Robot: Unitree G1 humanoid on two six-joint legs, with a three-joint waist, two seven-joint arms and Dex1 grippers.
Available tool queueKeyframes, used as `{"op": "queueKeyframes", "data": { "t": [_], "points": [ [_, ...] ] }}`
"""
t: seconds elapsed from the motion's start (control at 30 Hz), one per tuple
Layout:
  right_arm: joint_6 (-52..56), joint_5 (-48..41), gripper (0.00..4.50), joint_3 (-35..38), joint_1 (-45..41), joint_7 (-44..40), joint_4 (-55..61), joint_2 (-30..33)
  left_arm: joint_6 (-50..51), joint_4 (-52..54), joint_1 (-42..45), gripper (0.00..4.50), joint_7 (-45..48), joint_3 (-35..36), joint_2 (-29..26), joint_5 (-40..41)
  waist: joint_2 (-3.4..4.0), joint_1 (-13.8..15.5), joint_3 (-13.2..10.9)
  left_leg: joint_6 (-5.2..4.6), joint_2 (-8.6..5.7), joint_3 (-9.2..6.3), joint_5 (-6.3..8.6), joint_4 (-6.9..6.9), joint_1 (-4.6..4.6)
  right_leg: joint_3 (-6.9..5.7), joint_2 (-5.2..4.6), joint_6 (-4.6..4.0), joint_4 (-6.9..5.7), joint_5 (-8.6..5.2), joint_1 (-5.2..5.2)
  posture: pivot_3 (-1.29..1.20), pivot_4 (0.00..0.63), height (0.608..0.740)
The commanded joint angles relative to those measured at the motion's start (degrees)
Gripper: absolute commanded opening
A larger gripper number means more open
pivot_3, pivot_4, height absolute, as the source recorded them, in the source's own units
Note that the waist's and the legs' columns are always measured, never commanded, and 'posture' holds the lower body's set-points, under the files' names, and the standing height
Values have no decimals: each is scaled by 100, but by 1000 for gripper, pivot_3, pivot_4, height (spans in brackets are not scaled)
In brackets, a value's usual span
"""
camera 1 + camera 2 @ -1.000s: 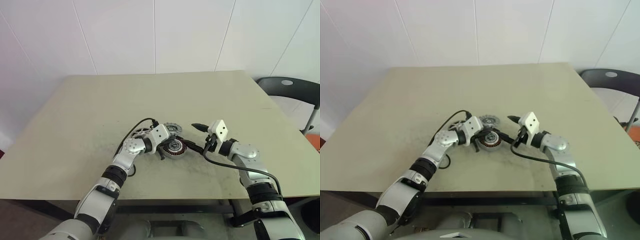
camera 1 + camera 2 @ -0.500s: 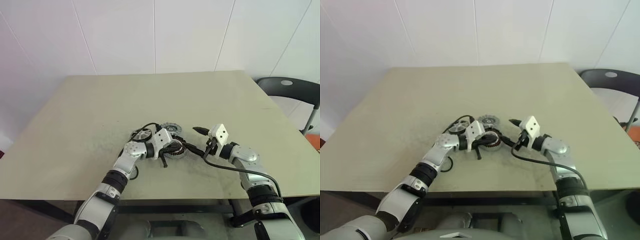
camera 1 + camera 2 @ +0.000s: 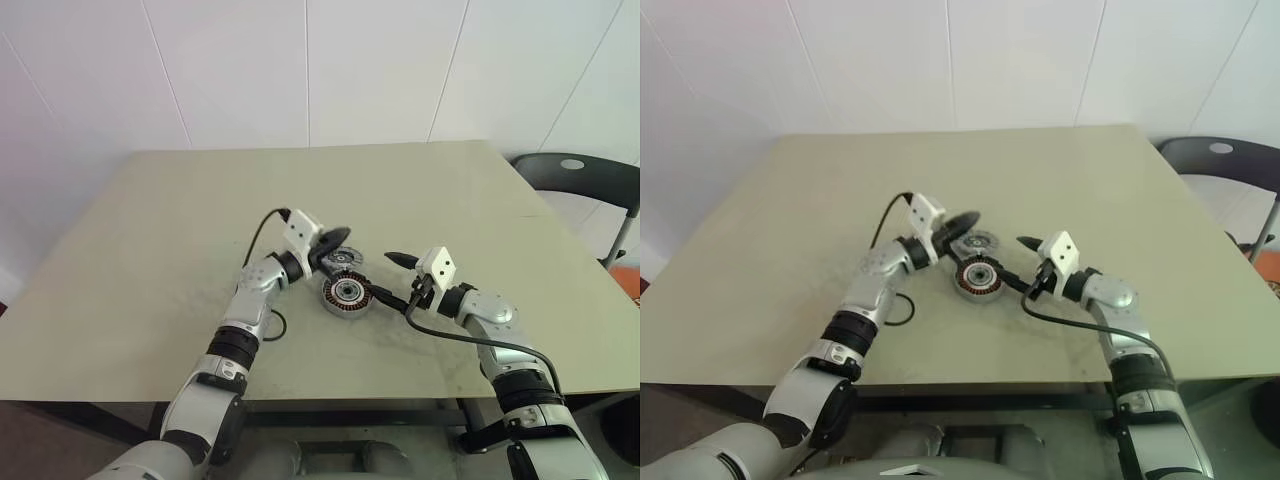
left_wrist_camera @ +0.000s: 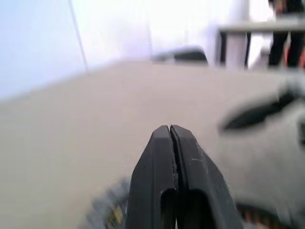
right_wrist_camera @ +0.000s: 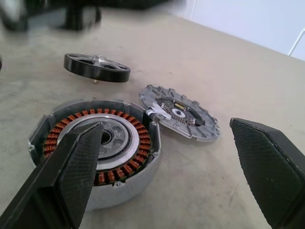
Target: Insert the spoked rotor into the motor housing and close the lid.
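Right wrist view: motor housing beside gaping right tool.

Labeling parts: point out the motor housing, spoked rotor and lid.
motor housing (image 5: 95, 143): right wrist view, on its silver hub.
spoked rotor (image 5: 179, 115): right wrist view, on its silver centre.
lid (image 5: 96, 67): right wrist view, on its top face.

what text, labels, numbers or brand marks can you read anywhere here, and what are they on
None can be read.
Motor housing: copper windings and a silver hub, no lettering seen.
Spoked rotor: silver centre, no marking seen.
Lid: small yellow mark near its centre, too small to read.
Table: bare, no label.
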State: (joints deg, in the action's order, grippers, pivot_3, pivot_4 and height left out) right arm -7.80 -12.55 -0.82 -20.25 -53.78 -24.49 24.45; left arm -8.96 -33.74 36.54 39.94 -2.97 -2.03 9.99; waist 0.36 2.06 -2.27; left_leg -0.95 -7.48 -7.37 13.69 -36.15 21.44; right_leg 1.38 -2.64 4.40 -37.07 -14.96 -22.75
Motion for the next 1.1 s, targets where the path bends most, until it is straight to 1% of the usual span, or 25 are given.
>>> {"op": "queueKeyframes", "data": {
  "t": [0.03,0.27,0.4,0.5,0.63,0.73,0.77,0.87,0.97,1.1],
  "points": [
    [20,-160,4500,89,-72,-117,182,21,457,740,-338,62,62,233,-133,429,1,4,0,0,0,0,0,0,-1,0,0,0,-1,0,0,0,0,740],
    [127,-235,4500,95,42,-485,670,360,2359,2838,-1725,62,-80,669,-527,1600,1,13,0,0,1,0,0,-4,-2,2,1,-2,-3,-1,3,0,0,740],
    [84,-214,4500,55,-7,-685,743,540,3166,3489,-2437,62,-401,1013,-637,2169,1,18,0,1,1,0,1,-4,-9,2,1,-4,-2,-3,11,0,0,740],
    [45,-199,4500,12,-58,-818,741,609,3795,3986,-2839,62,-682,1259,-593,2739,0,23,0,1,2,0,1,-7,-8,1,1,-10,-2,-7,11,0,0,740],
    [-55,-145,4500,-16,-174,-933,586,620,4364,4494,-3320,62,-898,1272,-645,3087,0,23,0,10,2,0,7,-7,-8,2,0,-21,0,-13,13,0,0,740],
    [-143,-112,4500,-32,-255,-967,437,611,4698,4673,-3554,659,-1068,1354,-633,3374,0,23,0,13,3,0,8,-6,-8,2,0,-22,0,-14,13,0,0,740],
    [-177,-103,4500,-37,-270,-975,399,606,4800,4665,-3560,932,-1198,1397,-596,3454,0,24,-1,13,3,0,8,-6,-9,2,0,-23,0,-15,13,0,0,740],
    [-288,-67,4500,-51,-297,-973,307,577,4932,4317,-3442,1868,-1654,1490,-482,3376,-1,38,-1,13,3,0,9,-8,-10,1,0,-24,0,-15,15,0,0,740],
    [-353,-57,4500,-46,-296,-980,258,574,5032,4140,-3322,2824,-1908,1541,-395,3409,-1,30,-1,14,3,1,9,-9,-11,1,0,-24,2,-16,19,0,0,740],
    [-434,-65,4500,-6,-253,-997,227,618,5180,3601,-2960,4136,-2590,1740,-125,3368,-3,31,-1,14,2,2,9,-8,-10,1,0,-23,5,-15,17,0,0,740]
  ]
}}
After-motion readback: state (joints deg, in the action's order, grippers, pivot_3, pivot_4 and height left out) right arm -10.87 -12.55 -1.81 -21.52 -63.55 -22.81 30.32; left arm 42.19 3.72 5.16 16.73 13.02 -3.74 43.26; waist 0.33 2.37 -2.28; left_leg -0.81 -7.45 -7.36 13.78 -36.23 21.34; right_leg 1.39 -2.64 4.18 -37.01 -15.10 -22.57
